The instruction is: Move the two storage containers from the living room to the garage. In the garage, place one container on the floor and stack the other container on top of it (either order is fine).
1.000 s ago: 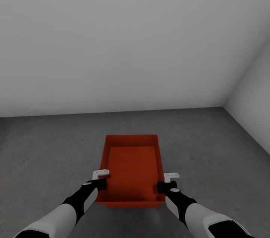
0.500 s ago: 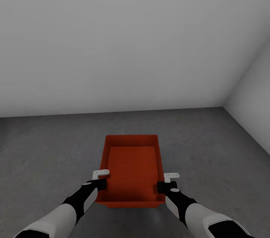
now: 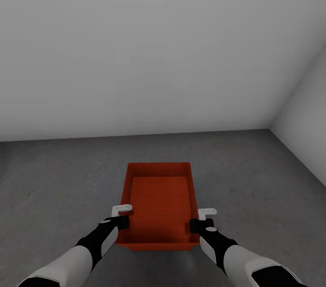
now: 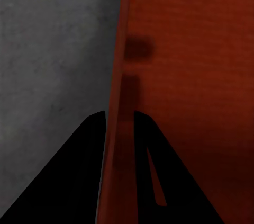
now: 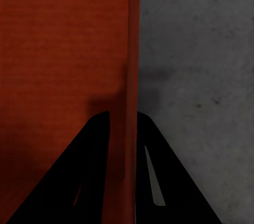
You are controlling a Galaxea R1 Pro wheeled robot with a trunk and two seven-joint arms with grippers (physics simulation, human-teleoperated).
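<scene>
A red-orange storage container (image 3: 159, 203) sat low over the garage's dark grey concrete floor (image 3: 59, 178), near a white wall corner. The left end effector (image 3: 119, 220) was clamped on its left wall, the right end effector (image 3: 199, 223) on its right wall.

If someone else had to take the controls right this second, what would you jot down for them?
Left gripper: shut on the left long wall of the storage container, one finger inside, one outside.
Right gripper: shut on the right long wall in the same way.
Where things are: one red-orange open-topped container, empty, is held between both arms over the dark grey concrete floor, near a corner of plain white-grey walls. The views do not settle whether it already rests on the floor.
Done: this container has reached the garage.
Left: set it down and release it, then deal with the second container, which is out of sight here, and stack the two.
</scene>
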